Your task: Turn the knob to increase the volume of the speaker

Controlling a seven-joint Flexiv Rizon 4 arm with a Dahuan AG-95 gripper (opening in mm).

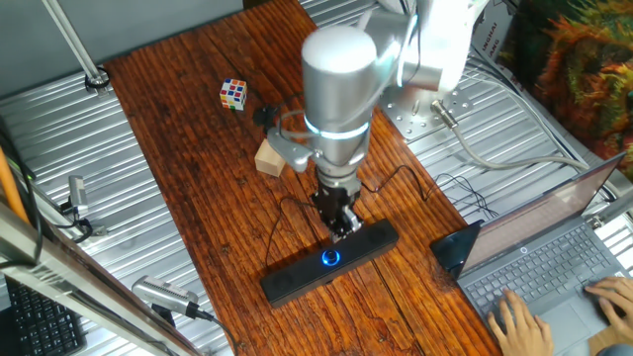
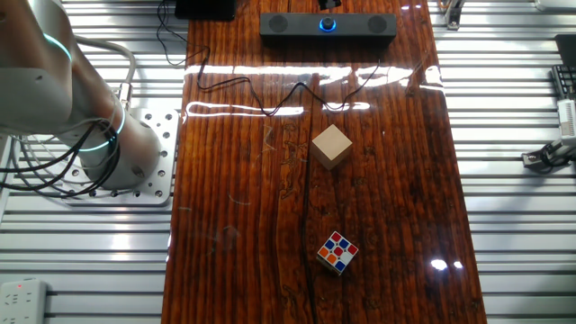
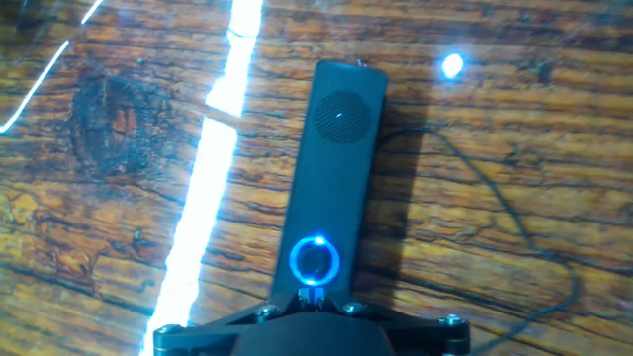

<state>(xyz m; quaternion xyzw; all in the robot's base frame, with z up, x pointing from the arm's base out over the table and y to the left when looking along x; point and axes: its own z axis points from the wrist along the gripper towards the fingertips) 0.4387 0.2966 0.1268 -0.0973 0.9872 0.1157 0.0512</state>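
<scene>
Your gripper [image 1: 339,225] hangs just above the speaker [image 1: 329,261], right over the back edge near the middle; whether it touches the bar I can't tell. The knob [image 1: 329,259] glows blue at the centre of the bar's face, just in front of the fingertips and not gripped. In the hand view the knob [image 3: 315,261] sits right above the gripper housing at the bottom edge, and the speaker [image 3: 331,178] runs away up the frame, with its round grille near the far end. You can't read the jaw opening from any view: fingers look close together, nothing visibly held. The speaker lies across the wooden table [image 1: 198,168], thin black cable [image 1: 282,213] looping behind it. A wooden block [image 2: 331,146] and Rubik's cube [image 2: 337,253] sit well apart from it. Laptop [image 1: 554,247] to the side, someone's hands on it.
</scene>
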